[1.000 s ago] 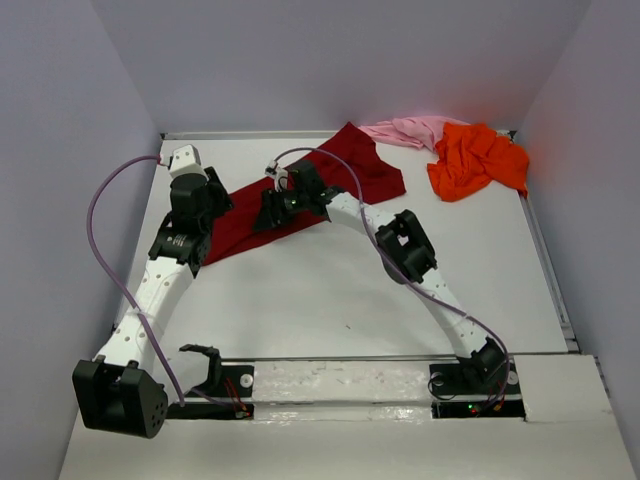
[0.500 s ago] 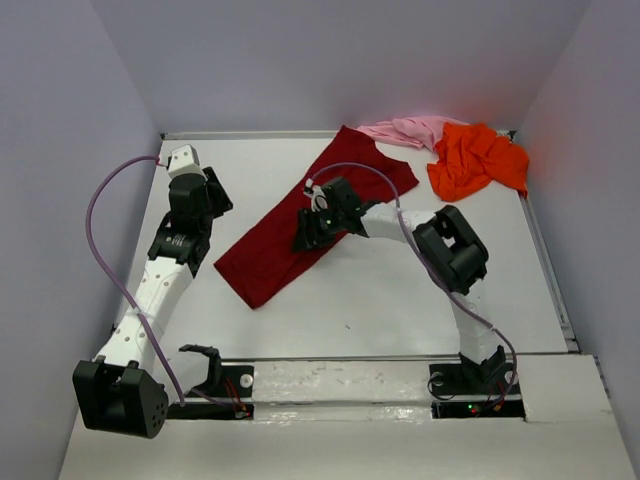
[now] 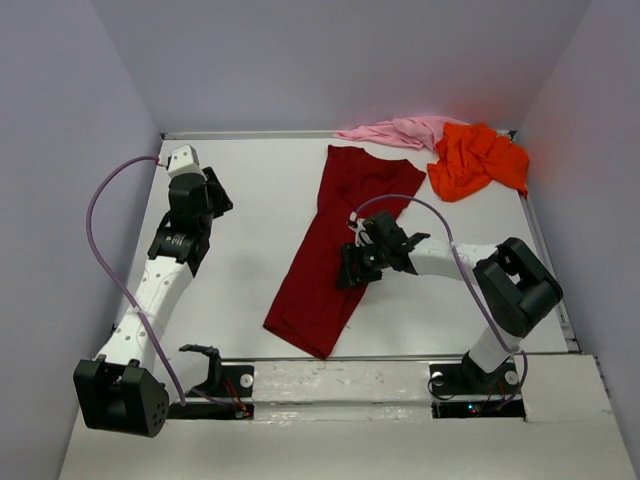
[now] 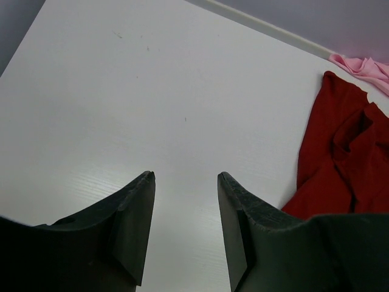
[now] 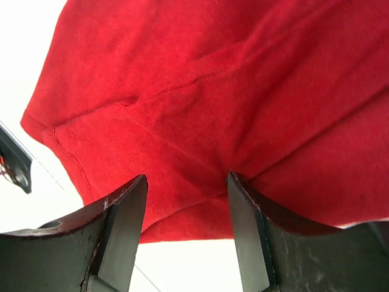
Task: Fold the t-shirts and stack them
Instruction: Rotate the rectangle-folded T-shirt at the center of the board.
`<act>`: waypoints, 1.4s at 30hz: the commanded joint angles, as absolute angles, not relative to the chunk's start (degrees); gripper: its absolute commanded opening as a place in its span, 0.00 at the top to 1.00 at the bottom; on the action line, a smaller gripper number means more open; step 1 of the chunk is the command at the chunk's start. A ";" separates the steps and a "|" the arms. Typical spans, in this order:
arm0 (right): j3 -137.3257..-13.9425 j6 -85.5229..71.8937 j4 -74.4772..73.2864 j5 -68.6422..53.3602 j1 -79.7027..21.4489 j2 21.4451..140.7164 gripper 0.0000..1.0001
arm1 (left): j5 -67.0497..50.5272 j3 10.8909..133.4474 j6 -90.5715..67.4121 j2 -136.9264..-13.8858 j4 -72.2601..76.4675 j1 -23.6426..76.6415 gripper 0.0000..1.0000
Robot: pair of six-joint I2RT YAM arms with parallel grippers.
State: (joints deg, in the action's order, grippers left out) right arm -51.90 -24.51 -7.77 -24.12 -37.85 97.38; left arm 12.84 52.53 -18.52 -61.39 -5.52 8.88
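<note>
White tabletop [image 3: 250, 200], boxed in by pale lavender walls [image 3: 300, 60], carries everything. The dark red t-shirt [image 3: 322, 265] lies stretched in a long strip from far middle to near centre. The orange t-shirt [image 3: 475, 160] sits crumpled in the far right corner, touching the pink t-shirt [image 3: 395, 132] bunched along the far edge. The right gripper [image 5: 186, 179] is low on the red shirt's right edge, jaws apart, nothing pinched. The left gripper [image 4: 185, 177] hangs at the left, jaws apart, empty.

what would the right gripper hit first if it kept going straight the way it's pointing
The dark red t-shirt: the right gripper points straight at it, jaws open, and red cloth fills the line ahead. Whether the tips touch it is unclear.
</note>
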 commanded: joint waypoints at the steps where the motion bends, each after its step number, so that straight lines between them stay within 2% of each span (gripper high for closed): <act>1: -50.45 -24.87 -12.29 -21.97 -37.97 92.56 0.39 | 12.48 54.23 -18.90 -61.17 -4.04 8.61 0.45; 6: -59.13 -22.25 -18.01 -18.12 -37.97 88.33 0.38 | 12.13 54.14 -19.07 -61.17 -3.96 8.61 0.45; 9: -70.19 -20.31 -21.70 -13.04 -37.97 89.82 0.38 | 11.95 54.23 -19.07 -61.26 -3.96 8.53 0.45; 15: -91.09 -20.65 -21.98 0.77 -34.99 103.34 0.38 | 11.86 53.79 -19.07 -60.73 -3.95 8.61 0.45; 22: -105.44 -23.11 -19.07 8.26 -31.29 121.97 0.39 | 12.39 53.44 -18.81 -59.86 -3.69 8.79 0.45; 30: -106.88 -22.86 -20.04 15.55 -25.67 127.53 0.39 | 11.60 53.52 -18.72 -59.94 -3.69 9.23 0.45; 42: -105.90 -18.99 -19.34 11.78 -23.73 125.58 0.39 | 11.25 53.70 -18.72 -59.68 -3.60 9.23 0.45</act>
State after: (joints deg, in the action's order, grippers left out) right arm -104.20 -20.71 -21.76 12.58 -23.35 128.07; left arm 11.55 52.53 -18.81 -61.30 -5.45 8.93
